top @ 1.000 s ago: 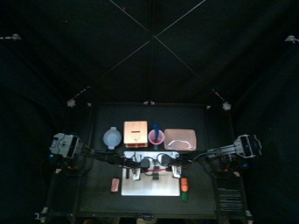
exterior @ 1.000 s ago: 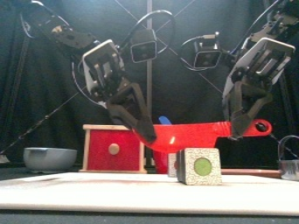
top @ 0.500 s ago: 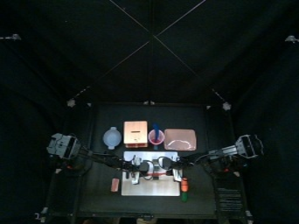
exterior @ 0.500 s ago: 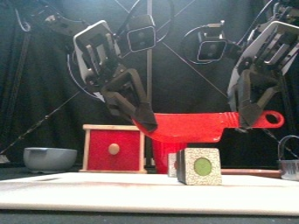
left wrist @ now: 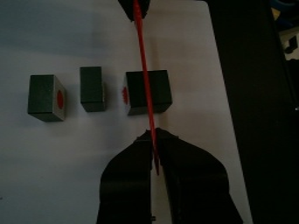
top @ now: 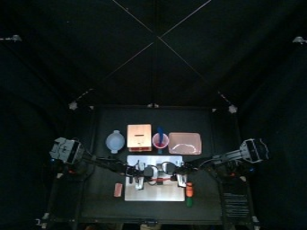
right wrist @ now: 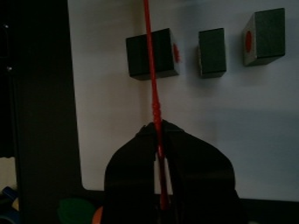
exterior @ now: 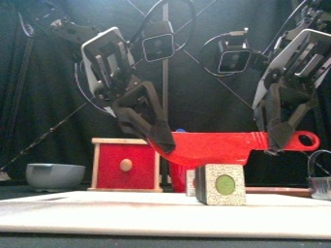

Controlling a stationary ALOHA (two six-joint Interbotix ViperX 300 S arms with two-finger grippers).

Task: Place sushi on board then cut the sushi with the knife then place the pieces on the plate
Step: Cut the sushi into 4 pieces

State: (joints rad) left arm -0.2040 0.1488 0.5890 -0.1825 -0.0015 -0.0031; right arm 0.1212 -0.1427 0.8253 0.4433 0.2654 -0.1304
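Front view has the flat red toy knife (exterior: 214, 147) level across mid-frame, left gripper (exterior: 165, 148) pinching its tip and right gripper (exterior: 270, 144) its handle end, likely so both press down evenly. Just beneath, lower centre-right, the dark green sushi roll (exterior: 223, 184) stands on the white cutting board (exterior: 91, 213); its largest block (left wrist: 149, 90) lies under the edge, two smaller pieces (left wrist: 93, 88) apart beside it. Bare board surrounds them; the pink tray (top: 184, 142) lies beyond.
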